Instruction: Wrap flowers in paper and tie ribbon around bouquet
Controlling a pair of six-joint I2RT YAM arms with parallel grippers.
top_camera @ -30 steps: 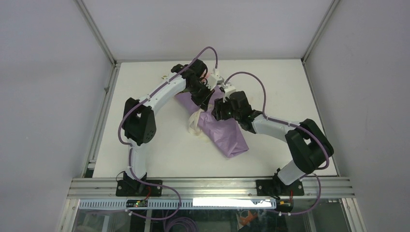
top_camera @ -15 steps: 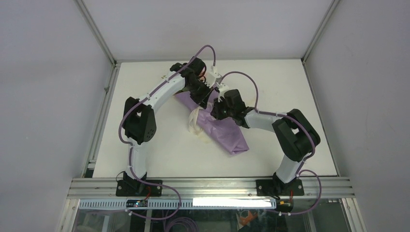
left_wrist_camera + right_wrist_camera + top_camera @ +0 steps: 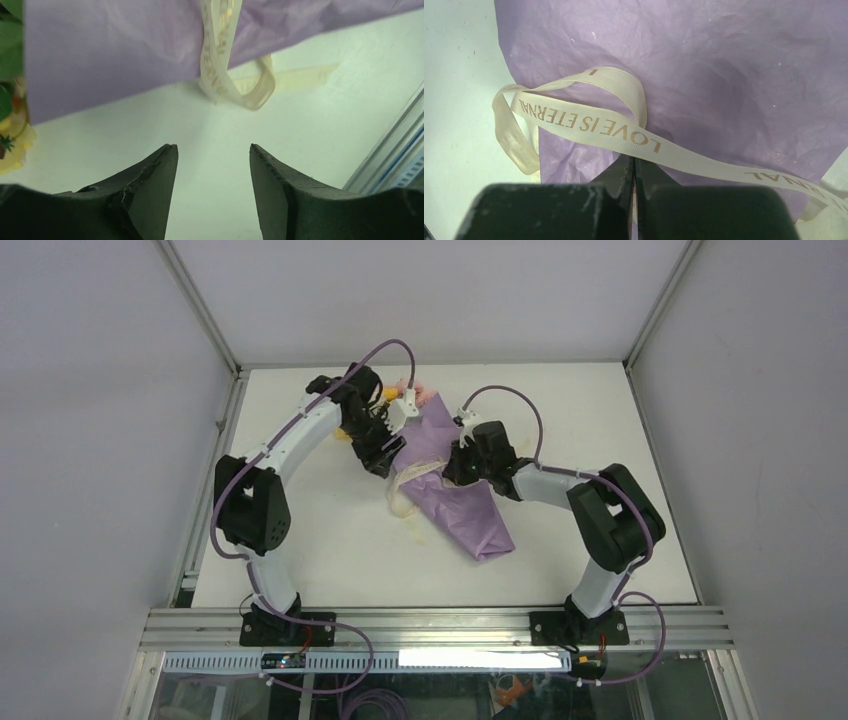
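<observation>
The left end effector is held open and empty; the right end effector is pressed shut. The cream fabric ribbon is draped across the crinkly lilac-purple paper bouquet just ahead of both.

Paper shows crinkly lilac; ribbon is cream with gold lettering, LOVE IS ETERNAL; flowers flash yellow and pink, leaves green; table is white; arms are black and white, cables purple.

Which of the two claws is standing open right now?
The left gripper: a clear gap shows between its fingers, while the right gripper is pressed tight shut.
</observation>
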